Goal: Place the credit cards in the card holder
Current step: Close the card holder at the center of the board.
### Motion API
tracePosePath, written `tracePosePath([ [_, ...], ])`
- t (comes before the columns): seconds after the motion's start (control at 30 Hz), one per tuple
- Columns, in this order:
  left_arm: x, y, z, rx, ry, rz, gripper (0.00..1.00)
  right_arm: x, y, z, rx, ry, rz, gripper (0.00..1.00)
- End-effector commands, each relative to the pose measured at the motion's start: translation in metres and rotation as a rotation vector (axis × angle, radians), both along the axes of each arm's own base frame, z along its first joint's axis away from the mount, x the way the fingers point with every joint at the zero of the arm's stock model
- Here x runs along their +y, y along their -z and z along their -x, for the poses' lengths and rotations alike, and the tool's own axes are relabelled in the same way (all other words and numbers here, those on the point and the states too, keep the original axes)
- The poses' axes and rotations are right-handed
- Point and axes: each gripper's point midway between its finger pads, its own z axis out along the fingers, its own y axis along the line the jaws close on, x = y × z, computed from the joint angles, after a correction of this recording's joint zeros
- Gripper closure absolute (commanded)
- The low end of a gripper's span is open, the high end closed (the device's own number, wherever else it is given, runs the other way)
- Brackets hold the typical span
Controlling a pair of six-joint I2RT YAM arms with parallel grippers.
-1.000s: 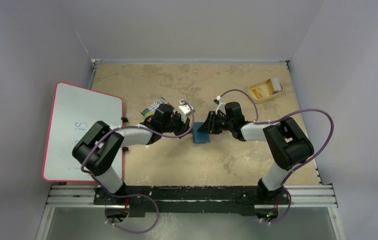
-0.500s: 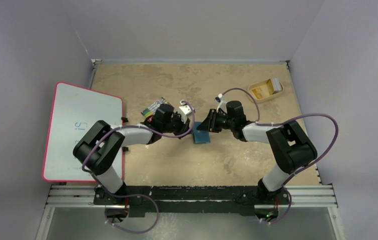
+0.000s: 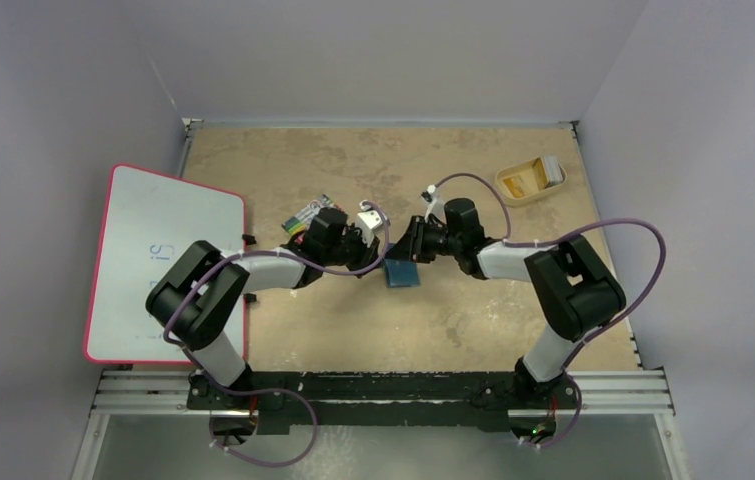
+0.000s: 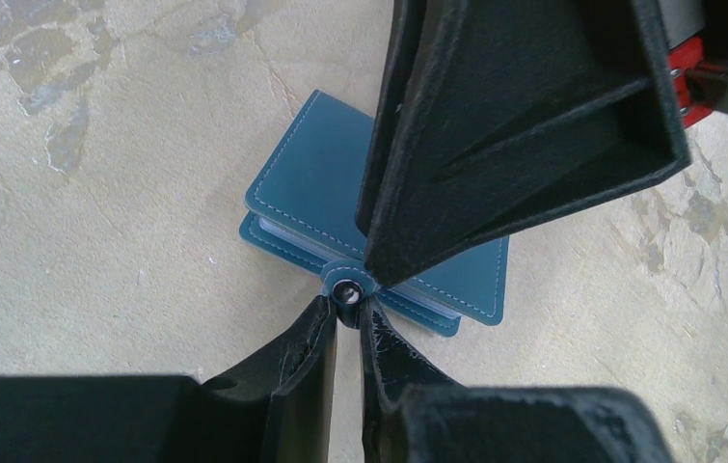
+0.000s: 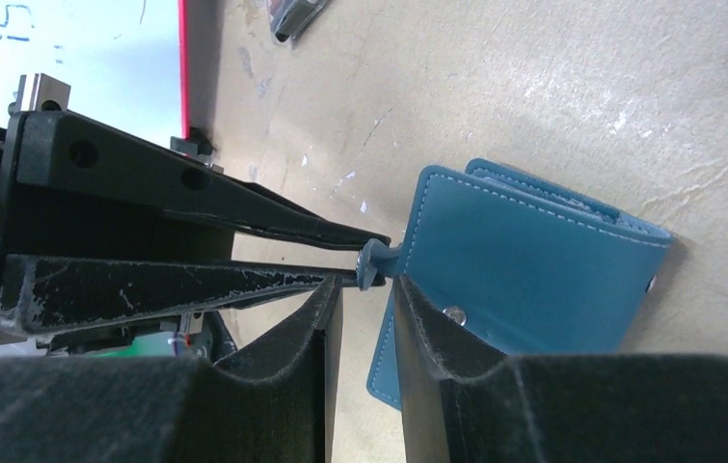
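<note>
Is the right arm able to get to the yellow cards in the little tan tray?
Probably yes. The shallow tan tray holding the orange-yellow cards lies on that arm's side with nothing between, but the right gripper is at the teal-blue wallet and must leave it first.
</note>
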Motion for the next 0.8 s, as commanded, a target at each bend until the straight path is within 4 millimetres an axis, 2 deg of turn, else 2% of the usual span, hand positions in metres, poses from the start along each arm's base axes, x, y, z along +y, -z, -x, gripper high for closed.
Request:
tracePosePath([
  [0.0,-0.014,-0.024,-0.012,-0.079,0.029,0.049,0.88,0.012,-0.014,-0.010,-0.051,-0.025,-0.024,0.72],
  [0.3,-0.016,-0.027,-0.012,-0.084,0.031,0.053,0.88,0.018,-0.008,-0.013,-0.048,-0.040,-0.016,0.77],
  [0.37,-0.016,-0.029,-0.013,-0.086,0.028,0.054,0.87,0.019,-0.007,-0.012,-0.049,-0.045,-0.013,0.81],
  [0.5,-0.016,-0.036,-0.012,-0.096,0.029,0.064,0.85,0.018,-0.001,-0.010,-0.041,-0.052,-0.004,1.00],
  [0.53,-0.015,-0.038,-0.012,-0.095,0.021,0.059,0.84,0.017,0.001,-0.009,-0.040,-0.050,0.002,1.00],
  [0.63,-0.007,-0.047,-0.013,-0.085,-0.018,0.032,0.76,0.013,0.005,-0.008,-0.042,-0.044,0.023,1.00],
  [0.67,-0.004,-0.052,-0.014,-0.076,-0.045,0.035,0.64,0.012,0.006,-0.008,-0.044,-0.045,0.030,1.00],
  [0.7,-0.003,-0.059,-0.014,-0.070,-0.069,0.050,0.58,0.012,0.006,-0.007,-0.045,-0.046,0.034,1.00],
  [0.77,-0.002,-0.075,-0.011,-0.065,-0.107,0.100,0.56,0.012,0.008,-0.007,-0.042,-0.049,0.036,1.00],
])
